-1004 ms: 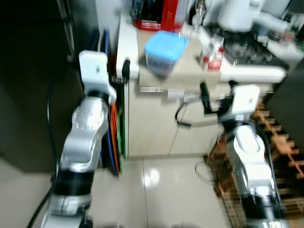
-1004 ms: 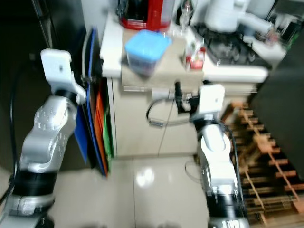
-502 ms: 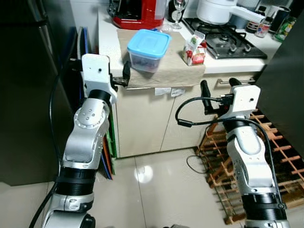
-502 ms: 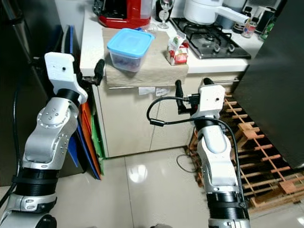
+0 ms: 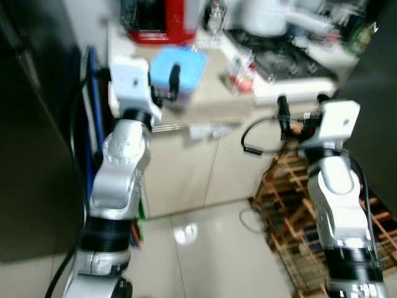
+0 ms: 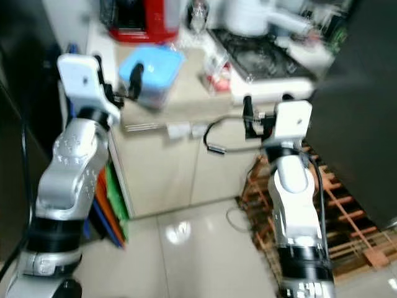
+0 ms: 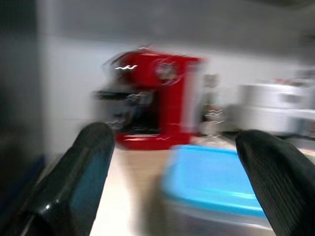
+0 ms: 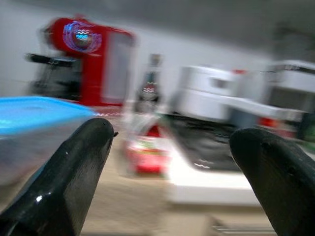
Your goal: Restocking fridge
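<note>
A clear container with a blue lid (image 5: 183, 69) stands on the beige mat near the counter's front edge. A small red and white carton (image 5: 240, 76) stands to its right. My left gripper (image 7: 172, 182) is open at counter height just in front of the container, which lies between its fingers (image 5: 175, 76) in the left wrist view. Lower and further right, my right gripper (image 5: 302, 105) is open in front of the counter edge, facing the carton (image 8: 147, 150). Neither holds anything. All views are blurred.
A red coffee machine (image 5: 156, 22) stands at the back of the counter, with a white appliance (image 5: 273, 17) and a stove (image 5: 291, 59) to its right. A dark fridge (image 5: 31, 155) rises on the left. A wooden rack (image 5: 291, 205) stands on the floor at lower right.
The whole picture has shifted and blurred, so the camera has moved. Both grippers stand higher against the counter; the left one now overlaps the blue-lidded container.
</note>
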